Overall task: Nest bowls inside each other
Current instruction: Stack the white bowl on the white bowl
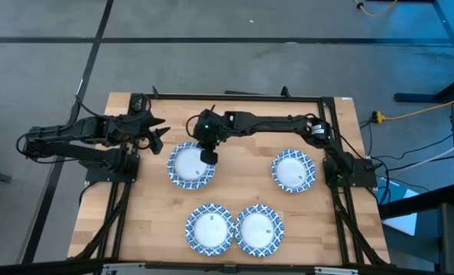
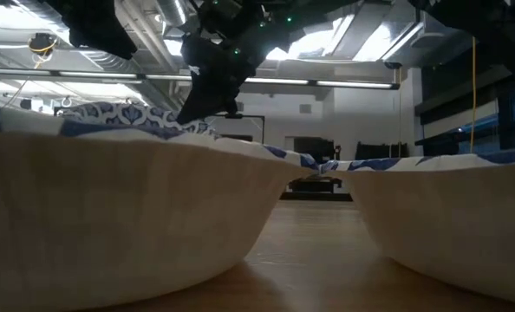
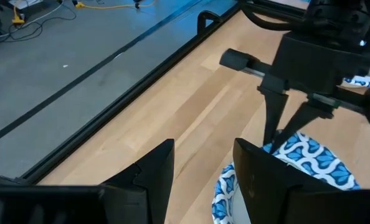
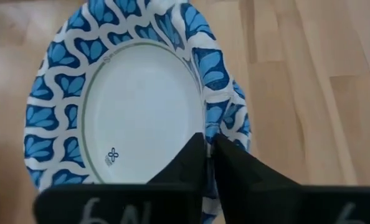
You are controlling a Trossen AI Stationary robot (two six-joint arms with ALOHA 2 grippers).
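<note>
- We see the right gripper (image 1: pixel 208 156) pinching the rim of the bowl stack (image 1: pixel 190 166) near the surface's (image 1: pixel 242 191) far-left part; three other bowls sit apart
- Left gripper (image 1: pixel 157 131) hovers beside it, fingers spread, holding nothing

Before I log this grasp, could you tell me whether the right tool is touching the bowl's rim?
Touching. In the right wrist view, the right tool has its fingers nearly together, pinching the patterned rim of the bowl; the rim runs between them with no gap.
</note>
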